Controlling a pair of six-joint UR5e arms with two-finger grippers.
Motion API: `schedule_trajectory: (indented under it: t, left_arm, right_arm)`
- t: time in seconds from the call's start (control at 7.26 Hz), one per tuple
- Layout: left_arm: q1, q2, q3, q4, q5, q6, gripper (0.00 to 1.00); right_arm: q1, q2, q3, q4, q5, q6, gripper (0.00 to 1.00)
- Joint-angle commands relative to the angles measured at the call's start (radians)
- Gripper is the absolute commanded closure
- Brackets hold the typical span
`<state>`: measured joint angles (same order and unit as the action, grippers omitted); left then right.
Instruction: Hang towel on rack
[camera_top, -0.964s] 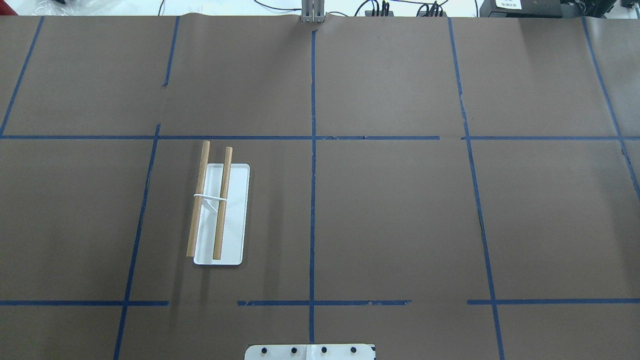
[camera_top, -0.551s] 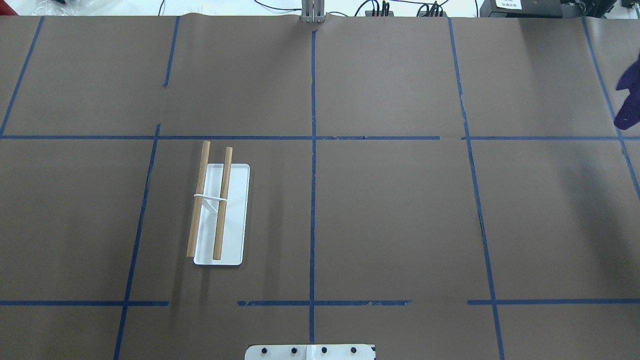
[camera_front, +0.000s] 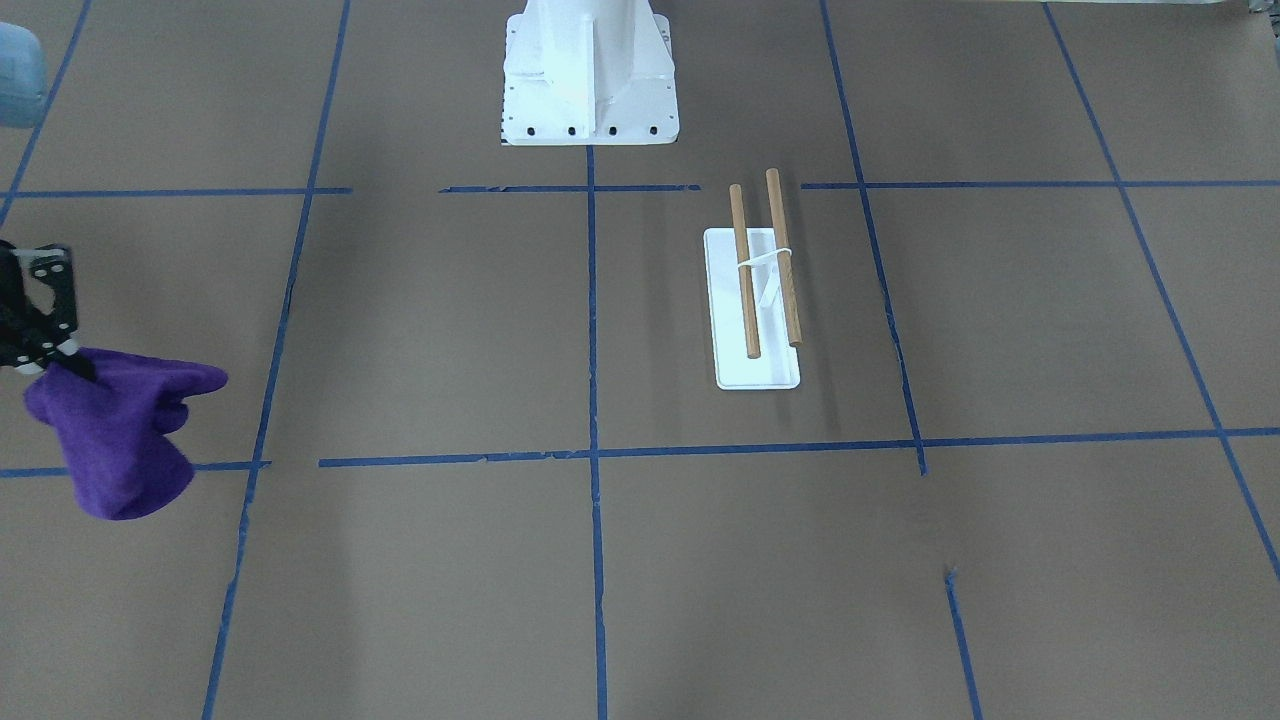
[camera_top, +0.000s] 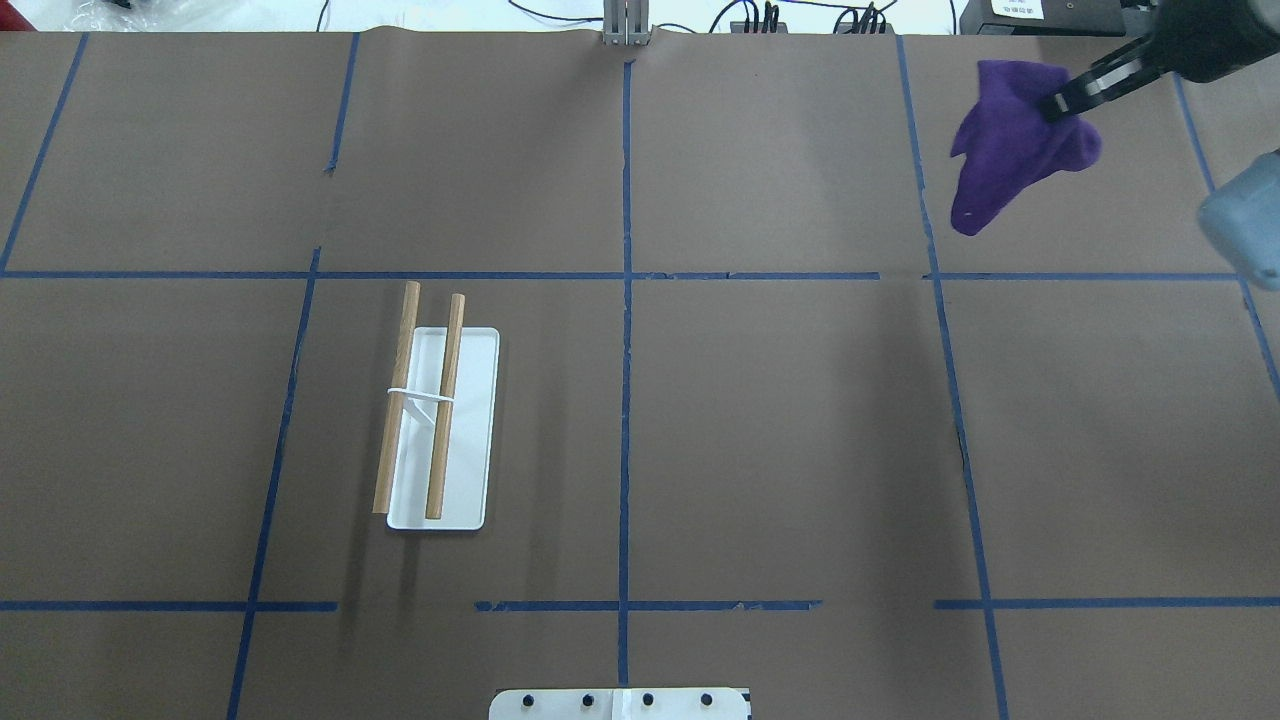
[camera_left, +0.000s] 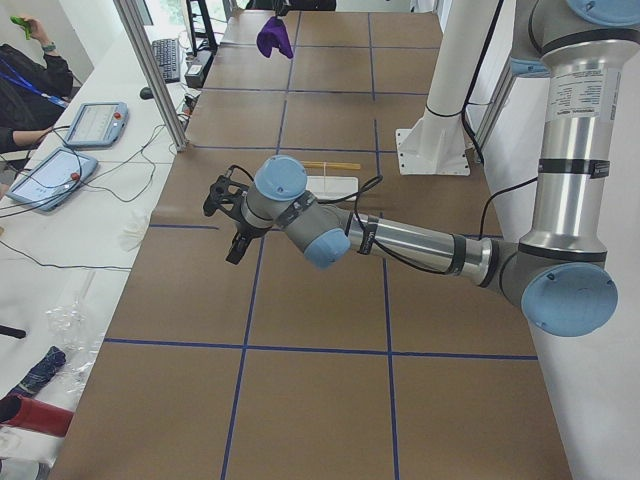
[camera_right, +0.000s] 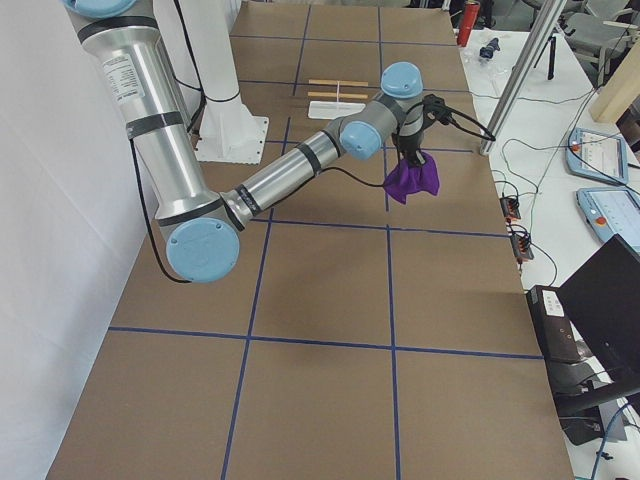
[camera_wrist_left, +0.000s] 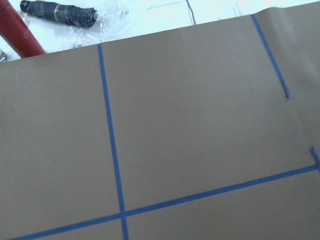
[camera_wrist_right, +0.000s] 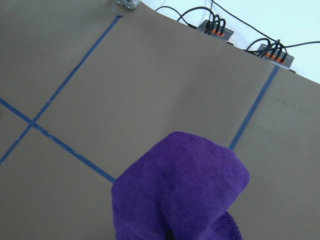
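Towel (camera_top: 1010, 150): purple, bunched, pinched at its upper edge by the right gripper (camera_top: 1062, 102), whose jaws are closed on the fabric. The cloth hangs free below the gripper, over the far right section of the brown table (camera_top: 780, 420). Rack (camera_top: 470, 440): stands on the robot's left half of the table, well apart from the towel, with two wooden rods (camera_top: 445, 400) parallel above the white base. Left gripper (camera_left: 230, 225): held above the table's left end. Whether its jaws are parted or closed cannot be told.
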<state>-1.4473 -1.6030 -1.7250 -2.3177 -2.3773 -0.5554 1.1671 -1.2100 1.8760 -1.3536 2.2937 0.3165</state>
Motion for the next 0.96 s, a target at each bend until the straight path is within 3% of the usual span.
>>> schedule_trajectory:
  t: [0.0,0.14,0.28,0.69,0.83]
  left_arm:
    - [0.105,-0.07,0.056,-0.242,0.003,-0.338,0.0]
    - [0.134,-0.136,0.056,-0.255,0.001,-0.465,0.0]
    - [0.16,-0.191,0.057,-0.256,0.003,-0.562,0.0]
    - [0.356,-0.339,0.061,-0.331,0.016,-0.853,0.0]
    - [0.43,-0.366,0.058,-0.375,0.141,-0.929,0.0]
  right_arm:
    - [-0.195,0.049,0.116,0.001,-0.165,0.135,1.0]
    - [-0.308,0.069,0.156,0.001,-0.312,0.15,1.0]
    - [-0.376,0.084,0.172,0.001,-0.383,0.151,1.0]
    - [-0.467,0.141,0.178,0.002,-0.448,0.154,1.0]
    - [-0.507,0.147,0.202,0.002,-0.508,0.188,1.0]
